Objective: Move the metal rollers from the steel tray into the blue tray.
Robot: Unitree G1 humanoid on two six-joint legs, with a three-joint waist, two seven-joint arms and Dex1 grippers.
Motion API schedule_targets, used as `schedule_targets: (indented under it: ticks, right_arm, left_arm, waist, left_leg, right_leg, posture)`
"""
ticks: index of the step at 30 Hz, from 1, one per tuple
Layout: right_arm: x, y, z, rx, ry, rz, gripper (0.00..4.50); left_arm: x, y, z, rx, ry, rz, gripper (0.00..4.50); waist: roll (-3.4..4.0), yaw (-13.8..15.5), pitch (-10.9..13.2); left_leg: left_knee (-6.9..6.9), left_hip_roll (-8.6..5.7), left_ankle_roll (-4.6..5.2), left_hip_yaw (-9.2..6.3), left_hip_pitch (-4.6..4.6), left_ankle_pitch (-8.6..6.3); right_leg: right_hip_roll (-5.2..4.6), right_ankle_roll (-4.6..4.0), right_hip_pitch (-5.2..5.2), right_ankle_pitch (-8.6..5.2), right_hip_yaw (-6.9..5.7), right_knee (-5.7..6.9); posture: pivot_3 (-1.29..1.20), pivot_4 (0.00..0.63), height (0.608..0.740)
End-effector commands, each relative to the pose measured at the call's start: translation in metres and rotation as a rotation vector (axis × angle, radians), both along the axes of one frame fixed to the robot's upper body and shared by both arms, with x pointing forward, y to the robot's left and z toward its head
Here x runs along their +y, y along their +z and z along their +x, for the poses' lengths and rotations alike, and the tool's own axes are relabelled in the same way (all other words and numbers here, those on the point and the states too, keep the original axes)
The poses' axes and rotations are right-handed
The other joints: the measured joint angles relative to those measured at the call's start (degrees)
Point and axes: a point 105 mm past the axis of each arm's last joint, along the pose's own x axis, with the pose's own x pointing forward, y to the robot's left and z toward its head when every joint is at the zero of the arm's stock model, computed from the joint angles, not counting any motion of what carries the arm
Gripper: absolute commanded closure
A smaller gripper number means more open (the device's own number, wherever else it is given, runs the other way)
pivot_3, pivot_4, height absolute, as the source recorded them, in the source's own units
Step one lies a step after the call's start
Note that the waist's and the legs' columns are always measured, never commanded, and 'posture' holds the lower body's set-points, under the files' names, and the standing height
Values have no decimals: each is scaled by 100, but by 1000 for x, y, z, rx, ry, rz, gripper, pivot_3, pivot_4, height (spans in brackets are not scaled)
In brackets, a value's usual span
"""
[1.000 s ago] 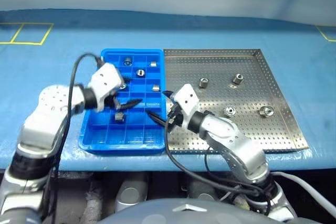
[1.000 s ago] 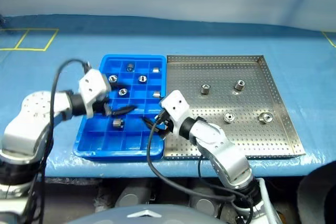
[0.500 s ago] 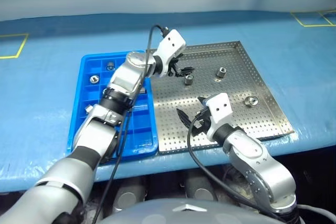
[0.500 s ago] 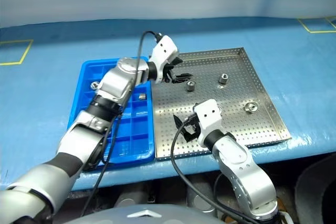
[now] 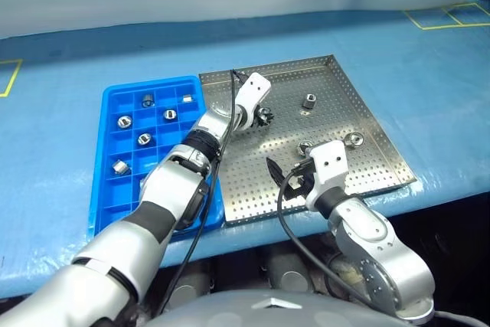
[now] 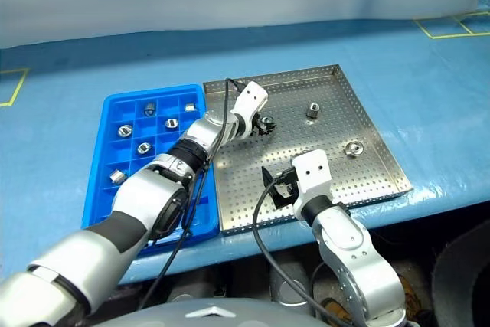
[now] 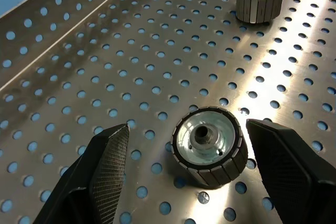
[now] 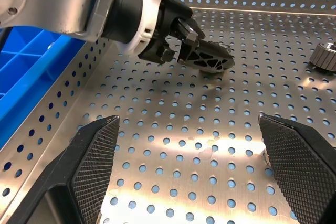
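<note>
The steel tray (image 5: 367, 166) lies right of the blue tray (image 5: 115, 204). My left gripper (image 5: 265, 119) is low over the steel tray's far left part, open. One metal roller (image 7: 210, 145) stands on end between its fingers (image 7: 107, 166), with a gap on each side. Other rollers (image 5: 310, 101) (image 5: 354, 139) (image 5: 304, 145) lie loose on the perforated floor. Several rollers (image 5: 143, 138) sit in the blue tray's far compartments. My right gripper (image 5: 285, 178) hovers open over the steel tray's near left part, holding nothing.
Both trays rest on a blue-covered table whose near edge runs just below them. Yellow tape marks (image 5: 448, 17) lie at the far right. A black cable (image 5: 279, 212) loops from the right wrist below the table edge.
My left arm has swung from the blue tray across to the steel tray and come down around a roller. The right gripper has drawn back a little. The camera has turned right.
</note>
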Motion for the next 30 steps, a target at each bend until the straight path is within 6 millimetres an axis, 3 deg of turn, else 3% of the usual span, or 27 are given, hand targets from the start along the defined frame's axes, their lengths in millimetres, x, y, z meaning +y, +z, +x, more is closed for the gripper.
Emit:
schedule_targets:
  ticks: [1, 5, 7, 10, 12, 16, 19, 23, 30]
  right_arm:
    - [1, 18, -1, -76, -1, 13, 0]
    - [1, 19, 0, -81, 1, 9, 0]
    - [1, 19, 0, -83, -1, 10, 0]
    - [0, 19, 1, -83, -4, 10, 0]
    - [0, 19, 1, -81, 0, 12, 0]
    - [8, 20, 4, -80, 40, 21, 0]
    - [28, 24, 11, -94, 137, 39, 0]
    - [58, 28, 21, -104, 296, 50, 0]
    - [118, 31, 24, -114, 625, 49, 0]
  left_arm:
    - [-5, 9, 3, -21, 15, -39, 609]
    - [0, 0, 2, 5, 61, -45, 779]
    - [2, -2, 2, 13, 69, -47, 1171]
    - [5, 0, 4, 13, 73, -56, 2187]
    - [7, 12, 9, -8, 77, -94, 2661]
    - [12, 50, 19, -85, 48, -210, 2660]
    - [33, 96, 23, -233, 0, -335, 2660]
    - [77, 133, 2, -431, -40, -345, 2660]
    - [152, 145, -72, -574, -76, -126, 2660]
  waist:
    - [0, -30, 0]
    - [1, -59, -1]
    - [1, -67, -1]
    - [1, -88, -1]
    - [1, -86, -1]
    - [1, -80, 0]
    - [2, -33, 3]
    - [8, 76, -1]
    - [6, 557, 2]
  left_leg:
    - [0, 0, 0, 0, 0, 0]
    - [0, 0, 0, 0, 0, 0]
    - [0, 0, -1, 0, 1, 0]
    - [0, 0, -1, 0, 1, 0]
    - [0, 0, -1, 0, 1, 0]
    - [-1, 0, -1, 3, 1, 1]
    - [-2, 3, -6, 3, 0, 4]
    - [-13, 14, -21, 4, 9, 11]
    - [-28, 13, -63, -10, 5, 29]
  right_leg:
    - [0, 0, 0, 0, 0, 0]
    - [0, 0, 0, 0, 1, 1]
    - [0, 0, 0, 1, 1, 1]
    - [0, 1, 0, 1, 1, 2]
    - [0, 1, 0, 2, 2, 2]
    - [1, 0, -4, 3, 5, 4]
    - [2, -14, -8, 13, 7, 7]
    - [1, -31, -13, 23, 21, 10]
    - [15, -53, -29, 29, 13, 18]
  posture:
    - [-286, 150, 740]
    - [-285, 150, 740]
    - [-285, 150, 740]
    - [-274, 150, 740]
    - [-255, 150, 740]
    - [-182, 150, 740]
    - [-122, 150, 740]
    - [-9, 150, 740]
    - [169, 150, 740]
